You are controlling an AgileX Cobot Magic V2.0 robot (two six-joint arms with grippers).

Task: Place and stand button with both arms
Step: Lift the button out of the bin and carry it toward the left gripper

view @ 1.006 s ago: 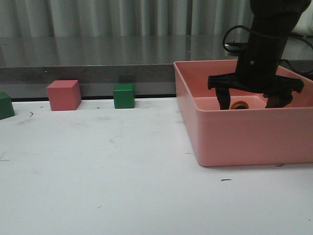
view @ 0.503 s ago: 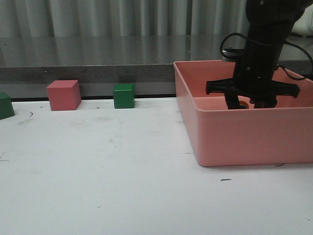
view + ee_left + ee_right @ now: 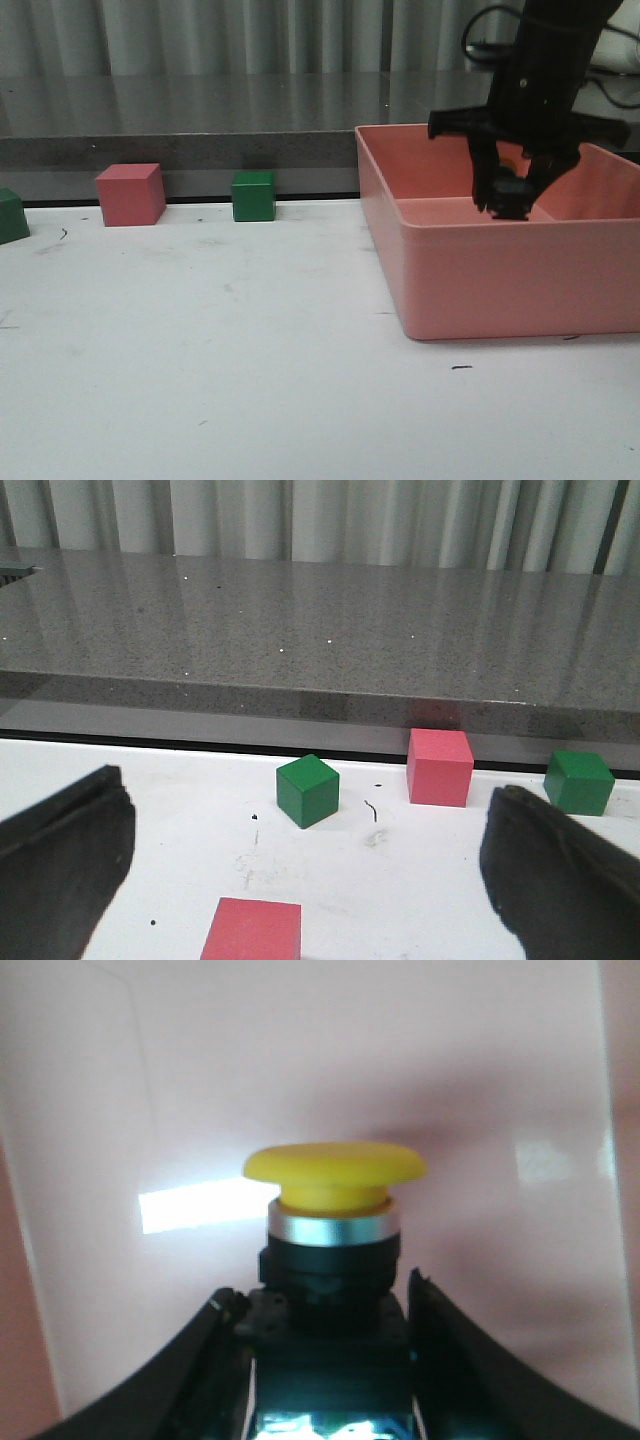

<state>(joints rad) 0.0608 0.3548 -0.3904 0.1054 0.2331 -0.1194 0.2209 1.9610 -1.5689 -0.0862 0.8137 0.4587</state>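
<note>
The button has a yellow mushroom cap, a silver collar and a black body. My right gripper is shut on its black body, with the cap pointing out to the side. In the front view the right gripper hangs from the black arm inside the pink bin, holding the button above the bin floor. My left gripper is open and empty, high over the white table. It is out of the front view.
A pink cube and a green cube stand at the table's back edge, and another green cube at the far left. The left wrist view shows a green cube, two pink cubes and another green cube.
My right gripper went down into the bin, shut on the button, and has lifted it off the bin floor.
</note>
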